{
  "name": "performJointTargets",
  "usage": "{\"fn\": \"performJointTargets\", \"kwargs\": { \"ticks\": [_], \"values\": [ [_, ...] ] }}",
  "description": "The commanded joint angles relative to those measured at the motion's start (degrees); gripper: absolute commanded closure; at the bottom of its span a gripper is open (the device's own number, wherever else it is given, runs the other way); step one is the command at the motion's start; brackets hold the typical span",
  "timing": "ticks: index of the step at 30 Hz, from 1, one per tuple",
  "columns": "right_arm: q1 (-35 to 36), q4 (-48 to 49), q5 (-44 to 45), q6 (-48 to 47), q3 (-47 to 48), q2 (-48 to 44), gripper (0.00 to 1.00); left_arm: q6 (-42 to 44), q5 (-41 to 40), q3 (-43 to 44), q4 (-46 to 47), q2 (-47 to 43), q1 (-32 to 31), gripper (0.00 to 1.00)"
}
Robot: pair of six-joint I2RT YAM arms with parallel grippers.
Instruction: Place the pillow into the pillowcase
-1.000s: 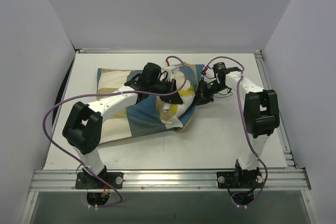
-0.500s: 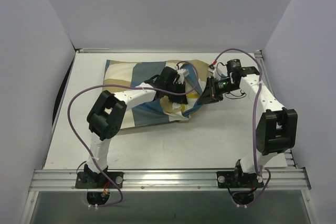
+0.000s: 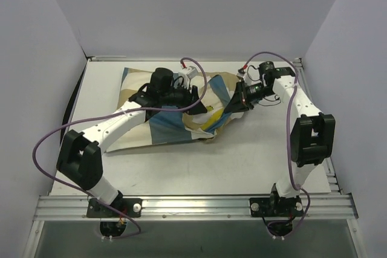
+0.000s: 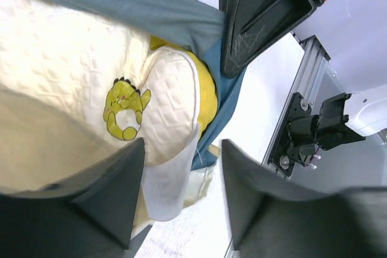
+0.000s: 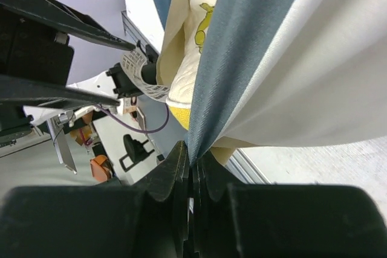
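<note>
We are seeing the pillowcase (image 3: 162, 132) lying across the bench (image 3: 260, 155). The pillow (image 4: 66, 70) is sitting largely inside it, its emblem corner showing at the open end. The right claw (image 5: 192, 160) is clamping the pillowcase's blue edge and holding it up. The left claw (image 4: 181, 170) is hovering over that corner, fingers apart, gripping nothing.

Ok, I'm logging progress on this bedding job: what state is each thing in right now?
pillow: partly inside the pillowcase, emblem corner exposed at the opening.
pillowcase: lying on the table, open edge pinched by the right gripper.
left gripper: open over the pillow's corner, holding nothing.
right gripper: shut on the pillowcase edge.
</note>
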Motion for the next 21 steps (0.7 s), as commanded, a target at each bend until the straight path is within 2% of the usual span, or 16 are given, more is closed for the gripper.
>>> {"fn": "performJointTargets", "kwargs": {
  "ticks": [1, 4, 6, 7, 8, 11, 14, 15, 17, 19, 21],
  "values": [
    [0.0, -3.5, -5.1, 1.8, 3.7, -2.1, 1.00, 5.3, -0.2, -1.0, -5.8, -0.3, 0.3, 0.49],
    [0.3, -3.8, -5.7, 1.9, 3.1, -3.3, 1.00, 5.1, 1.8, -0.9, -5.5, 3.6, -0.4, 0.54],
    [1.0, -3.8, -6.1, 1.6, 2.4, -4.0, 1.00, 2.5, 4.1, -1.2, -0.6, 7.4, -1.2, 0.59],
    [1.4, -3.6, -6.2, 1.5, 2.2, -4.3, 1.00, 1.3, 4.9, -1.0, 1.4, 8.7, -1.7, 0.64],
    [2.3, -3.5, -6.8, 1.6, 1.8, -4.4, 1.00, 0.0, 6.5, -0.8, 5.9, 10.4, -2.1, 0.78],
    [4.7, -3.0, -10.8, 2.6, 1.4, -4.5, 1.00, -7.9, 6.8, 1.6, 15.2, 19.9, -4.1, 0.88],
    [6.6, 1.1, -17.2, 8.2, 0.7, -5.5, 1.00, -10.4, 1.0, 5.2, 15.2, 27.2, -4.9, 0.84],
    [7.5, 4.1, -20.8, 10.3, -0.5, -6.8, 1.00, -12.5, -1.8, 5.7, 14.7, 28.7, -3.8, 0.80],
    [7.6, 5.3, -22.0, 11.7, -2.0, -8.4, 1.00, -16.2, -2.8, 4.3, 13.8, 29.9, 0.9, 0.74],
    [7.0, 5.9, -20.9, 12.7, -5.1, -10.2, 1.00, -14.4, -5.1, 2.0, 12.7, 27.0, 4.1, 0.59],
    [6.4, 5.9, -16.4, 12.3, -5.8, -10.1, 1.00, -11.4, -3.7, -1.3, 11.0, 22.1, 5.0, 0.42]
  ]
}}
